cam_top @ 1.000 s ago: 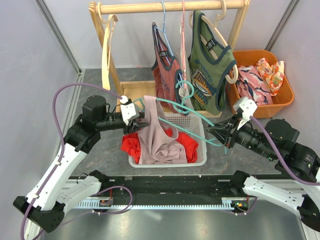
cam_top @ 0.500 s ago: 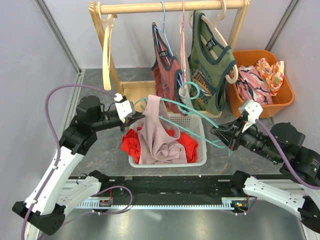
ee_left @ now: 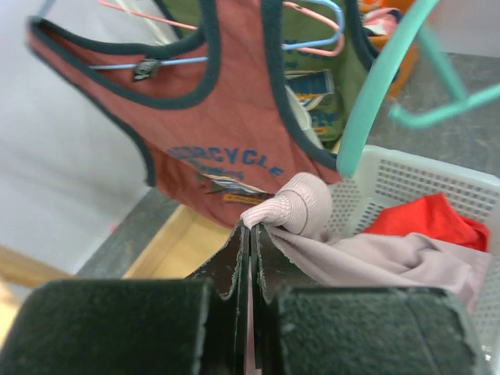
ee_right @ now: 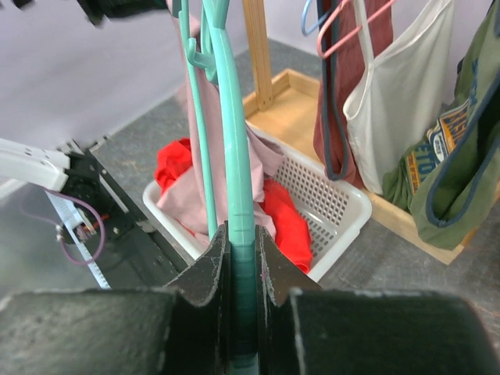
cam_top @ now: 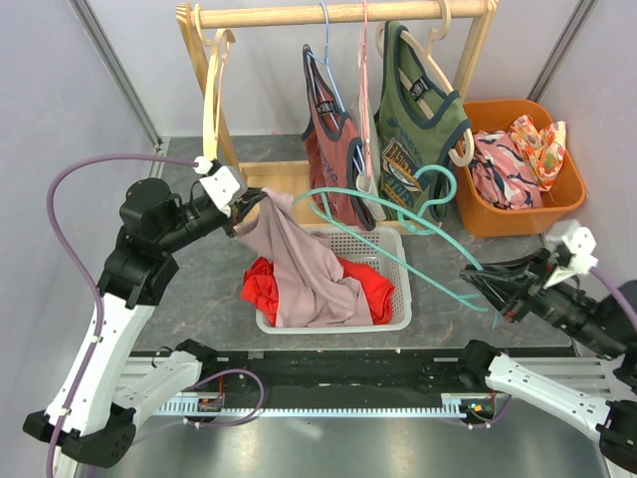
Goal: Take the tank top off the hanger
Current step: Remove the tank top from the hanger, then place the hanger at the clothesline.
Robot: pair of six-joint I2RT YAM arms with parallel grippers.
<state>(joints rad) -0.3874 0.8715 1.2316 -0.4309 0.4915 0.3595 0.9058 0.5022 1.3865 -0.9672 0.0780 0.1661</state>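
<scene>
A mauve tank top (cam_top: 299, 269) hangs from my left gripper (cam_top: 249, 207), which is shut on its strap; the rest drapes into the white basket (cam_top: 400, 321). In the left wrist view the jaws (ee_left: 251, 228) pinch the rolled strap (ee_left: 297, 205). My right gripper (cam_top: 476, 284) is shut on the bar of a teal hanger (cam_top: 398, 214), as the right wrist view (ee_right: 240, 234) also shows. The hanger (ee_right: 234, 141) reaches left, and its far end lies close to the strap. I cannot tell whether it is still threaded through the strap.
A wooden rack (cam_top: 338, 13) at the back carries a bare wooden hanger (cam_top: 211, 100), a red tank top (cam_top: 328, 129), a white top and a green top (cam_top: 418, 139). A red garment (cam_top: 261, 284) lies in the basket. An orange bin (cam_top: 557, 214) with clothes stands at the right.
My left gripper has moved left and up with the strap. My right gripper has pulled the teal hanger right and towards the near edge, so the top now sits at the hanger's far end.
</scene>
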